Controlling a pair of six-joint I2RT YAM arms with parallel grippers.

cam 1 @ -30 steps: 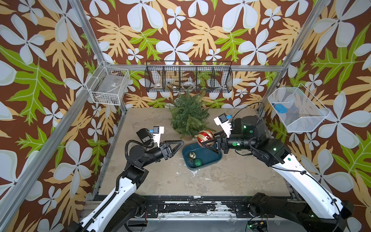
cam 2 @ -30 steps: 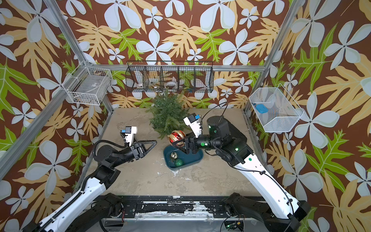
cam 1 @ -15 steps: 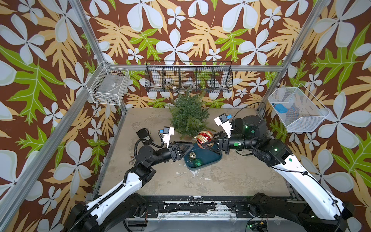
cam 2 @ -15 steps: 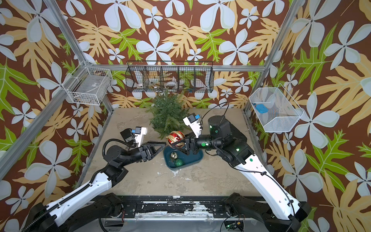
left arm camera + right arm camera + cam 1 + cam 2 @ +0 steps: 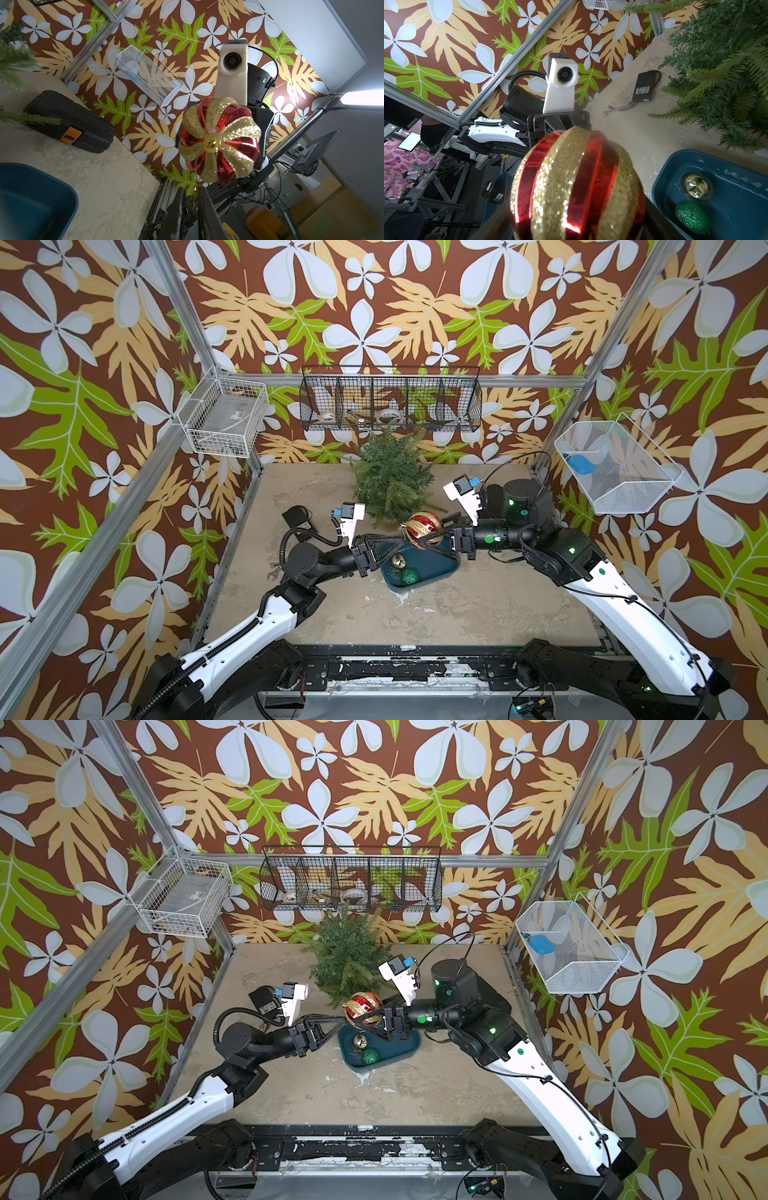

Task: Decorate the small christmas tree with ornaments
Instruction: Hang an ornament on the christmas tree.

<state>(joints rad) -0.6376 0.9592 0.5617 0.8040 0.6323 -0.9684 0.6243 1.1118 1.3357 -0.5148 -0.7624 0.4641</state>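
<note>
Closer now with left gripper, narrow around gold string; cannot tell if pinched. Pinch string well before letting striped ball go from right gripper hold.

Even bright light; blurred wrist foregrounds
</note>
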